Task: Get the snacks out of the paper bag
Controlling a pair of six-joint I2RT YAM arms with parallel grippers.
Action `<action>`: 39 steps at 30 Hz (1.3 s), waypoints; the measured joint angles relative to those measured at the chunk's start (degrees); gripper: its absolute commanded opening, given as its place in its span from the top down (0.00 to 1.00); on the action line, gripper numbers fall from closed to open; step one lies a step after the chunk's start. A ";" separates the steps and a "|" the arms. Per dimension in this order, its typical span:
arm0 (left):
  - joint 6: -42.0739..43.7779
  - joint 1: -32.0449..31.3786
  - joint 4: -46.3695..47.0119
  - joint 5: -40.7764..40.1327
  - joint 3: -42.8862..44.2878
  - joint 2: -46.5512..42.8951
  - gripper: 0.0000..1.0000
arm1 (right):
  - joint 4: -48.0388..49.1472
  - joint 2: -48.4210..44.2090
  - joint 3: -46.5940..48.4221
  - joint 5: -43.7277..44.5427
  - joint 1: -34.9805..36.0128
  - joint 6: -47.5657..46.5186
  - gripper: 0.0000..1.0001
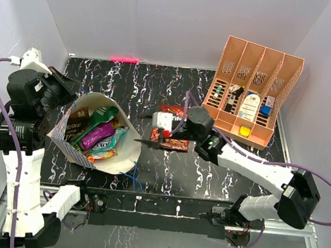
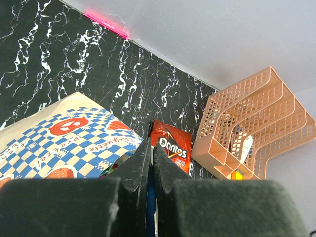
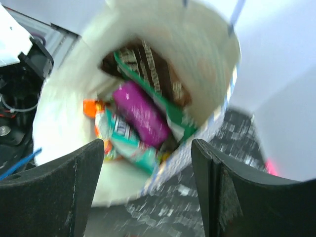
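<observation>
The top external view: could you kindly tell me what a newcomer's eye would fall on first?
The checked paper bag standing upright at the left draws the eye first, its mouth gaping and stuffed with bright snacks. Next comes the salmon file rack at the back right. Between them the right hand stands open, facing the bag's mouth, with a red chip bag beside it.

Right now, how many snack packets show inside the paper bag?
5 in the paper bag: dark brown packet far left, green packet beside it, purple packet in the middle, teal packet right of it, orange packet at the near rim. More may lie hidden.
</observation>
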 measured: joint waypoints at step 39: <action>-2.45 -0.50 -1.92 1.46 -0.94 -2.62 1.00 | -26.60 53.62 54.80 24.85 15.43 -46.10 0.55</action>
